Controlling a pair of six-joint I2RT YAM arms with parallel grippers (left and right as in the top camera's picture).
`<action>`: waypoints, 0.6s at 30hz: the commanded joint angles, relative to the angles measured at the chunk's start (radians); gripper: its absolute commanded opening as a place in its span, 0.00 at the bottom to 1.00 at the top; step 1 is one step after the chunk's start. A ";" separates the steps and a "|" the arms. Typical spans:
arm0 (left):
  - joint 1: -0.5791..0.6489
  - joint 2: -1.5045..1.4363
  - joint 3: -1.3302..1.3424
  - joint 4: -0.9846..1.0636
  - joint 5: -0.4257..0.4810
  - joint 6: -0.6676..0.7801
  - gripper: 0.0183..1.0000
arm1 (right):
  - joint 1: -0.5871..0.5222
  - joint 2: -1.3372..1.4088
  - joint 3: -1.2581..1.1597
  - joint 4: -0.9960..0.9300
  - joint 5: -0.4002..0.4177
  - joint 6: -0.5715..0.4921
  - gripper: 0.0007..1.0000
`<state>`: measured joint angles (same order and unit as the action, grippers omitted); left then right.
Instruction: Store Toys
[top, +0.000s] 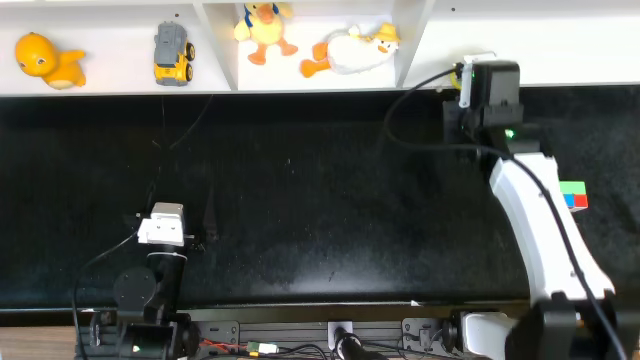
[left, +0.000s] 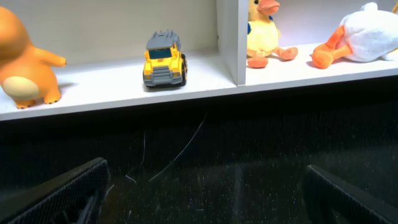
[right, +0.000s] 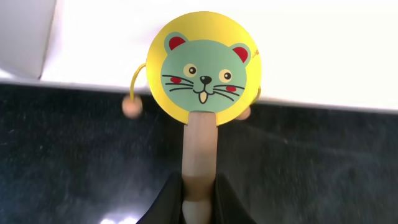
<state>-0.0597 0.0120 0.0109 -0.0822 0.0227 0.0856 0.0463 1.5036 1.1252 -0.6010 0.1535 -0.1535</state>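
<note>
Right pincer (right: 199, 190): my fingers are almost closed, clamped on the drum (right: 204, 78) by its wooden handle (right: 200, 146).
Drum: yellow disc with a cat face, held across the front edge of the shelf (top: 560, 40), upper right of the top view.
Left pincer (left: 205, 193): spread wide, gripping nothing, over the counter (top: 320, 190) at lower left.
Shelf toys: orange figure (left: 25, 62) and truck (left: 165, 59) share one bay; duck (left: 264, 31) and white plush (left: 367, 37) the next.
Block (top: 573, 195): on the counter, right side, beside my right arm.
</note>
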 joint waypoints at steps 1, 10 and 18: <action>-0.007 -0.009 -0.003 -0.002 -0.002 0.016 1.00 | -0.004 0.090 0.106 0.058 -0.035 -0.060 0.04; -0.007 -0.009 -0.003 -0.002 -0.002 0.016 1.00 | -0.004 0.233 0.153 0.210 -0.087 -0.056 0.04; -0.007 -0.009 -0.003 -0.002 -0.002 0.016 1.00 | -0.004 0.255 0.153 0.265 -0.103 -0.053 0.04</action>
<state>-0.0597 0.0120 0.0109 -0.0822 0.0227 0.0856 0.0463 1.7470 1.2510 -0.3664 0.0639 -0.2096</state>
